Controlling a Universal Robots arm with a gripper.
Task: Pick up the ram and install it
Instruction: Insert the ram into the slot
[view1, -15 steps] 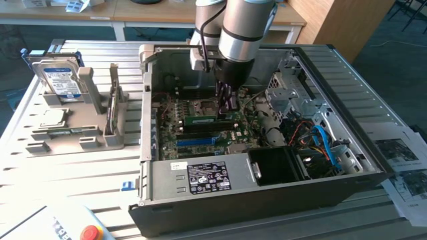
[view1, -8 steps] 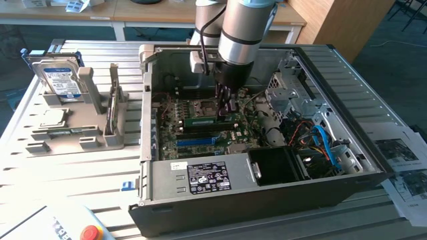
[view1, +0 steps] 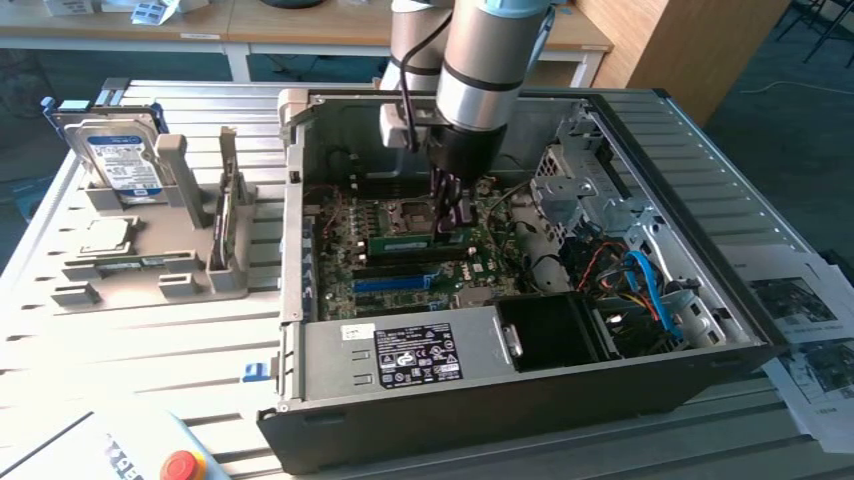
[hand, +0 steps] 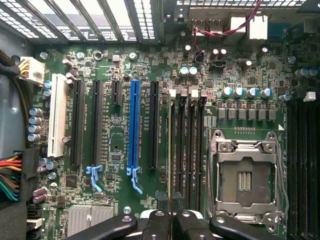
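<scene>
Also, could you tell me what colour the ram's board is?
Green; the ram shows best in the exterior view.

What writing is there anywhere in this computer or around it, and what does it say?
Only the Dell logo on the motherboard is legible.
Black label on the power supply: too small.
Hard drive label: blurred.
White print between the motherboard slots: too small.
Printed sheets beside the case: too small.
</scene>
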